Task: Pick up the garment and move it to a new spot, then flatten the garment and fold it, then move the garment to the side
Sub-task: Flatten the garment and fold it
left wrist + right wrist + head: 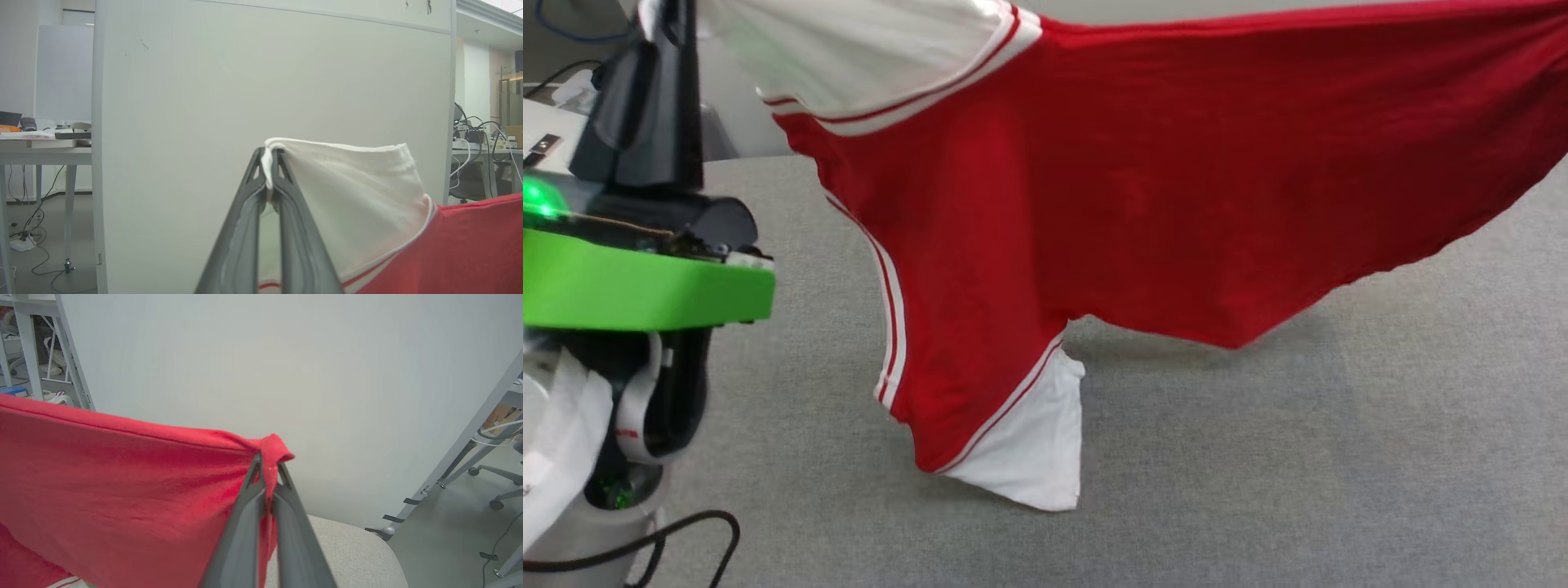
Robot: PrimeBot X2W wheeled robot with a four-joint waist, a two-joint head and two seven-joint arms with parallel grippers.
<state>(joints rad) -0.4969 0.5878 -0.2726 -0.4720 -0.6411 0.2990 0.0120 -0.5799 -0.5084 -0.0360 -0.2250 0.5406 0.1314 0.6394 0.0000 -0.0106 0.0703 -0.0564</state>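
Observation:
The garment (pixel 1143 196), a red jersey with white sleeves and striped trim, hangs stretched in the air above the grey table (pixel 1339 457), its plain side toward the head camera. One white sleeve (pixel 1033 445) droops down to the table surface. In the left wrist view my left gripper (pixel 268 169) is shut on the edge of the other white sleeve (pixel 359 196). In the right wrist view my right gripper (pixel 267 473) is shut on a red corner of the garment (pixel 122 490). The print is hidden.
My left arm (pixel 645 269), with its green band, fills the left of the head view, a black cable (pixel 678 531) below it. A pale partition wall (pixel 265 81) stands behind the table. Desks (pixel 41 147), cables and a chair base (pixel 494 490) lie beyond.

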